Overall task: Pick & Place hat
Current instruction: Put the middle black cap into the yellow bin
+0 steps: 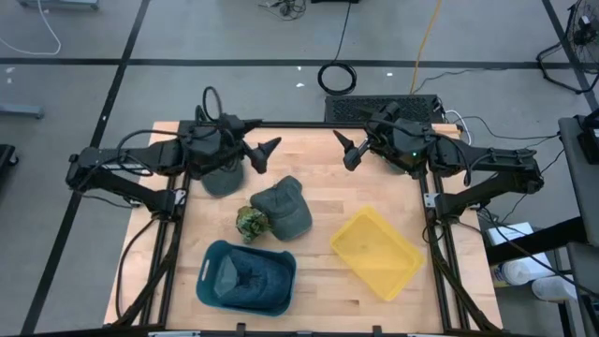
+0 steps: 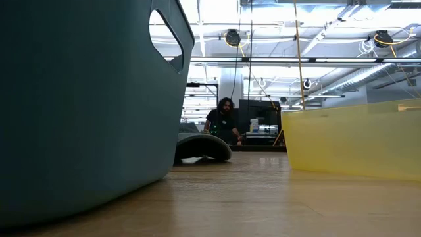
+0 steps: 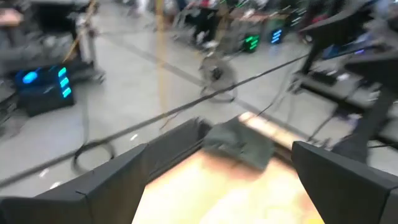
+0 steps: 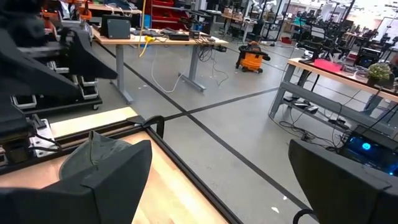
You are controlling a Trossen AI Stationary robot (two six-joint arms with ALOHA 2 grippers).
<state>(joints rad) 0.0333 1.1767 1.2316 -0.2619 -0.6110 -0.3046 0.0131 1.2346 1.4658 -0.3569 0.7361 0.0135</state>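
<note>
Wooden bench (image 1: 318, 201), frame centre: grey hat (image 1: 284, 206) unpicked; both claws wide, empty, upper frame. Next: reach down, grasp.

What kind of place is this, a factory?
More likely a robotics lab or workshop: open ceiling with pipes, desks strewn with cables and gear, an orange shop vacuum, and a person working behind the table.
</note>
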